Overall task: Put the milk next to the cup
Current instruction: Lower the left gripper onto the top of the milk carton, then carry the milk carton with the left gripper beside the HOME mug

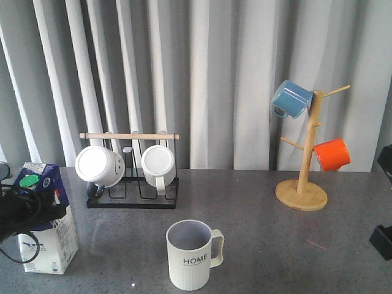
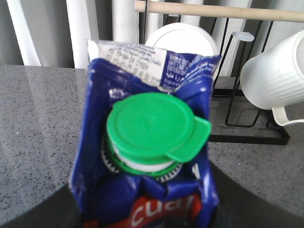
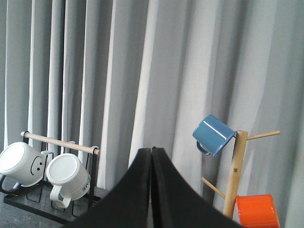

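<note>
The milk, a blue-and-white carton with a green cap, stands on the grey table at the front left. My left gripper is closed around its upper part. In the left wrist view the milk's cap fills the middle, with dark fingers on both sides of the dented carton. The cup, cream ribbed with "HOME" lettering, stands upright at the front centre, well to the right of the milk. My right gripper is shut and empty, raised at the far right.
A black wire rack with a wooden bar holds two white mugs behind the milk and cup. A wooden mug tree at the back right carries a blue mug and an orange mug. A curtain hangs behind.
</note>
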